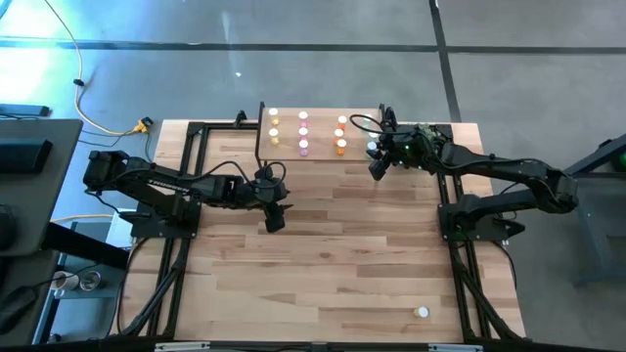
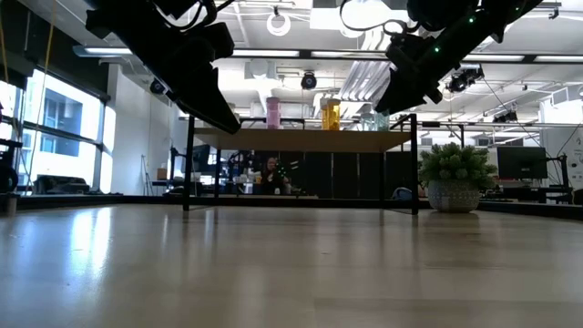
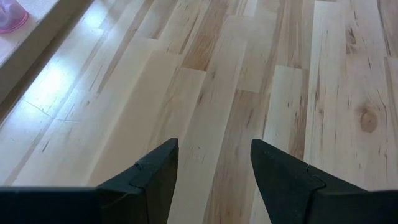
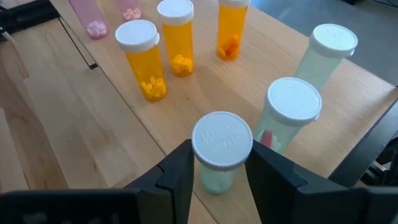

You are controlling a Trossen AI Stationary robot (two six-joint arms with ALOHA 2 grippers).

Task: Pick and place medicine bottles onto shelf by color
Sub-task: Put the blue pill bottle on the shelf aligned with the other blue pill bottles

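Note:
The shelf (image 1: 323, 125) stands at the table's far edge, a light-wood board on black legs. On it, white-capped medicine bottles stand in columns: yellow (image 1: 274, 124), pink (image 1: 303, 132), orange (image 1: 340, 135). In the right wrist view, orange bottles (image 4: 146, 62) and two green bottles (image 4: 292, 112) stand on the board. My right gripper (image 1: 376, 164) is over the shelf's right end, shut on a green bottle (image 4: 217, 177). My left gripper (image 1: 275, 220) hangs open above bare tabletop, in front of the shelf, with nothing between its fingers (image 3: 155, 171). My right gripper pinches the green bottle's body just under its white cap (image 4: 222, 140), one finger (image 4: 177, 177) on each side. The fingers slant down from the table's near right side. The bottle stands about upright over the board; whether its base touches the board, I cannot tell.
One more white-capped bottle (image 1: 422, 313) stands alone near the table's front right corner. A potted green plant (image 2: 454, 178) shows beyond the shelf's right leg. The wide middle of the wooden tabletop (image 1: 352, 244) is bare.

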